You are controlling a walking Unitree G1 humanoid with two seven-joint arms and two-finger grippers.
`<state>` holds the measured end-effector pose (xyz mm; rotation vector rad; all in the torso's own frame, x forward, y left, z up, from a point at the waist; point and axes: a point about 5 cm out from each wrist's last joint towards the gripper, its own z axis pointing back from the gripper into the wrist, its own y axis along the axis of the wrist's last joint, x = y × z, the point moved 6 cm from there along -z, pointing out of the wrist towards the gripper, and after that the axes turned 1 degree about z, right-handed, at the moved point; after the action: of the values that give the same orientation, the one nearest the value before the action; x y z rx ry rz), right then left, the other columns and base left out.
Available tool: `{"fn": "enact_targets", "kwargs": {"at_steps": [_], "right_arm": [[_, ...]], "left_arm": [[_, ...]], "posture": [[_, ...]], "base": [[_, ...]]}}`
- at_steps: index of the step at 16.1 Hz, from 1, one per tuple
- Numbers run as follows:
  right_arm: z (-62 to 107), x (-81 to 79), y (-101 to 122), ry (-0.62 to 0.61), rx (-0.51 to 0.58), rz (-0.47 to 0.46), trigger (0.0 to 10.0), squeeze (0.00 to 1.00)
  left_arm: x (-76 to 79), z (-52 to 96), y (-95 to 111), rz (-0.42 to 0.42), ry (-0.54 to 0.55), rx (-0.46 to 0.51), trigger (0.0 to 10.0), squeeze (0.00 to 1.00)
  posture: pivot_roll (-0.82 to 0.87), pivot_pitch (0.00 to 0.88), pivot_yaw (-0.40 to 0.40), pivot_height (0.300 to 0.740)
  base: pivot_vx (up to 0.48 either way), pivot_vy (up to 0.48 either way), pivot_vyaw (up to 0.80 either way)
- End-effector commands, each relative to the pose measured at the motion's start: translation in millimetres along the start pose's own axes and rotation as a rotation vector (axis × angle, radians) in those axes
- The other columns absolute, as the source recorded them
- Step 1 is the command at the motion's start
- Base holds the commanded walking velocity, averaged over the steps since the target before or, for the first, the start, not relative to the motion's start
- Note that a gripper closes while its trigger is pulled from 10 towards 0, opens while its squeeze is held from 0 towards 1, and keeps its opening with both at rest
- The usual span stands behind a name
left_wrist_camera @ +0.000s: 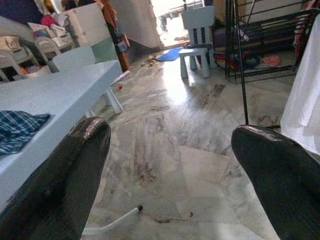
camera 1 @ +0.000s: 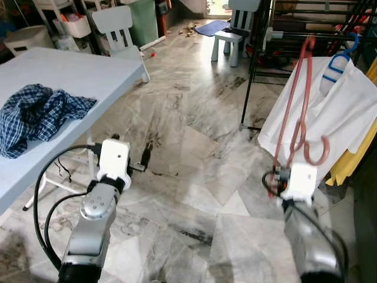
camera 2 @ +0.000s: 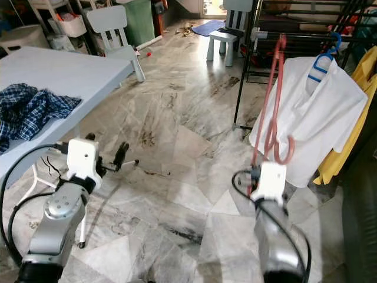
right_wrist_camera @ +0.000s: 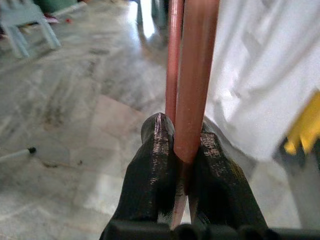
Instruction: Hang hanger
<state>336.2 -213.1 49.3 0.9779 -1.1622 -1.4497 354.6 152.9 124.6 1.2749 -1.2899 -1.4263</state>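
Here, a red hanger [camera 1: 297, 100] is held upright by the right gripper [right_wrist_camera: 182, 155], whose two black fingers are pressed together on the hanger's lower rods, as is seen plainly in the right wrist view. The hanger is raised in front of a black clothes rack [camera 1: 262, 59] at the robot's right, its curved hook end [camera 1: 318, 154] seen low, just above the gripper, while its long loop reaches up toward the rack's upper bars; whether the top touches a bar cannot be told, since the head views are blurred there. A white shirt [camera 1: 318, 118] is hung on a blue hanger [camera 1: 339, 62] on the same rack, just beside the red hanger, and a yellow garment [camera 1: 353, 159] is seen behind it.

The left gripper [left_wrist_camera: 170, 165] is held out low over the marble floor [camera 1: 194, 153], its fingers set wide apart with nothing between them. A light blue table [camera 1: 65, 76] stands at the robot's left, and a crumpled blue checked cloth [camera 1: 38, 115] is laid on it. A pale stool [camera 1: 230, 44] and a white chair [camera 1: 118, 29] are seen farther back.
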Motion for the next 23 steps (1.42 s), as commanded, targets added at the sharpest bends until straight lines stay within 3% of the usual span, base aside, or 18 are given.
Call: {"fn": "enact_targets", "kwargs": {"at_steps": [1, 4, 9, 10, 12, 15, 23], "right_arm": [[6.9, -5.2, 8.0, 0.002, 0.026, 0.008, 10.0, 0.00], [24.1, -9.6, 4.1, 0.082, 0.006, 0.114, 10.0, 0.00], [36.1, 17.9, -27.2, -0.031, -0.173, 0.054, 10.0, 0.00], [39.4, 17.4, -31.2, -0.031, -0.199, 0.061, 10.0, 0.00], [48.2, 14.2, -40.1, -0.025, -0.264, 0.014, 10.0, 0.00], [45.5, 7.0, -39.5, 0.004, -0.297, 0.033, 10.0, 0.00], [38.9, 8.0, -36.4, 0.026, -0.311, 0.064, 10.0, 0.00]], "left_arm": [[1.3, 3.1, -18.8, 0.044, 0.016, -0.055, 10.0, 0.00], [17.8, 15.5, -34.0, 0.152, 0.048, -0.100, 10.0, 0.00], [9.8, 48.8, -59.0, 0.130, 0.047, -0.198, 10.0, 0.00], [10.1, 48.9, -61.1, 0.123, 0.031, -0.206, 10.0, 0.00], [9.8, 34.3, -48.2, 0.130, 0.003, -0.175, 10.0, 0.00], [8.6, 27.6, -48.5, 0.138, 0.011, -0.174, 10.0, 0.00], [8.3, 37.9, -59.3, 0.146, -0.021, -0.209, 10.0, 0.00]], "posture": [[-0.09, 0.051, 0.079, 0.740], [-0.09, 0.062, 0.040, 0.740], [-0.08, 0.106, 0.037, 0.740], [-0.08, 0.113, 0.039, 0.740], [-0.09, 0.125, 0.034, 0.740], [-0.10, 0.127, 0.016, 0.740], [-0.08, 0.139, 0.026, 0.740]], "base": [[0.000, 0.000, 0.00], [0.000, 0.000, 0.00], [0.000, 0.000, 0.00], [0.000, 0.000, 0.00], [0.000, 0.000, 0.00], [0.187, 0.000, 0.00], [0.337, 0.000, 0.00]]}}
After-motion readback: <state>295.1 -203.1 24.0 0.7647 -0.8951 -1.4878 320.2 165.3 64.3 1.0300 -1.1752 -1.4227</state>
